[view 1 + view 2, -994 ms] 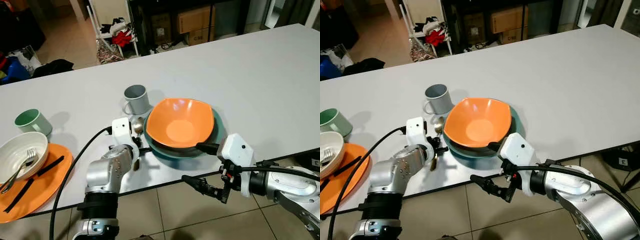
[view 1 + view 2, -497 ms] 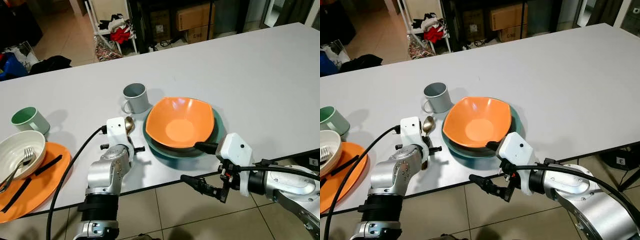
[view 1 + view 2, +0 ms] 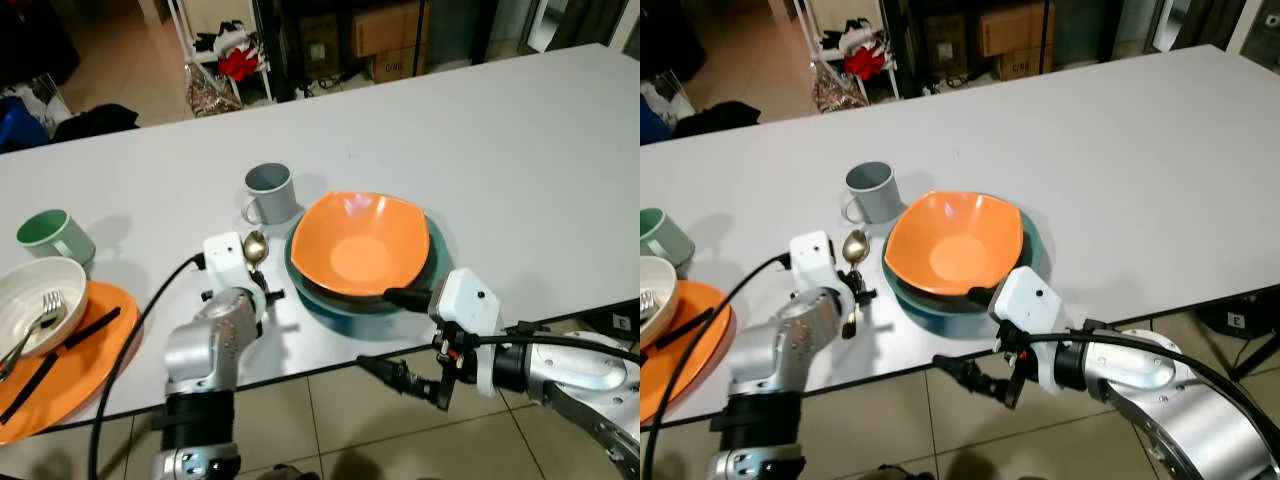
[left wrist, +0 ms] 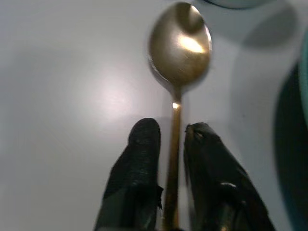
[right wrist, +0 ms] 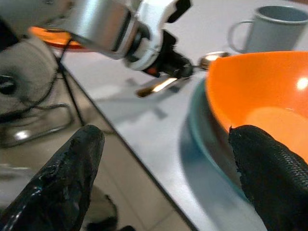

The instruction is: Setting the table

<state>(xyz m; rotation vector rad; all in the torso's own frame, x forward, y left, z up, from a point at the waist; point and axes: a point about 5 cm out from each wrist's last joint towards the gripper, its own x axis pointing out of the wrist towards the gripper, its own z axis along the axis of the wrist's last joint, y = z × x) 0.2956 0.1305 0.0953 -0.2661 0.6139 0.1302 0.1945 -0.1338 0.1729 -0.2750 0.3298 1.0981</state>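
A gold spoon (image 4: 179, 45) lies lengthwise just left of the teal plate (image 3: 322, 305), its bowl end pointing toward the grey mug (image 3: 270, 190). My left gripper (image 4: 171, 127) is slightly open around the spoon's handle, low over the table. An orange bowl (image 3: 362, 240) sits on the teal plate. My right gripper (image 3: 374, 327) hangs open at the table's front edge. One of its fingers (image 3: 400, 297) is by the plate's rim and the other is below the table edge.
At the left stand a green mug (image 3: 48, 237) and an orange plate (image 3: 85, 365) carrying a white bowl (image 3: 30, 300) with a fork and black chopsticks (image 3: 60, 345). The white table (image 3: 520, 170) stretches bare to the right. Shelves and boxes stand beyond it.
My left gripper has carried the spoon a little to the left, away from the teal plate's rim. The right gripper has stayed put.
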